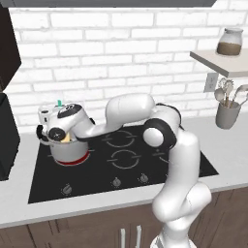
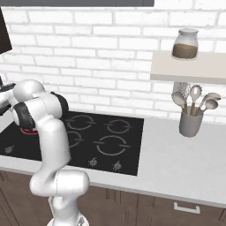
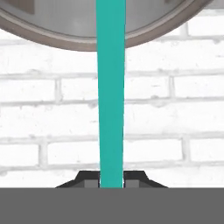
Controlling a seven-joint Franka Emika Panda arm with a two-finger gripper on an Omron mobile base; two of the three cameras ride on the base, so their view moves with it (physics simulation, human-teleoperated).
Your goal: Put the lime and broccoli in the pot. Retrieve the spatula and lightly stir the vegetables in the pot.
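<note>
My fingers (image 3: 111,180) are clenched on the teal spatula handle (image 3: 110,87), pinching it at the near end, and the shaft runs straight away from my hand toward the pot (image 3: 109,26). It looks light, stiff and smooth, so I judge a firm pinch is needed or it may twist as I stir. From the left base view my hand sits over the pot (image 1: 68,151), which stands on a red-glowing burner of the hob (image 1: 121,160). I cannot see the lime or broccoli.
</note>
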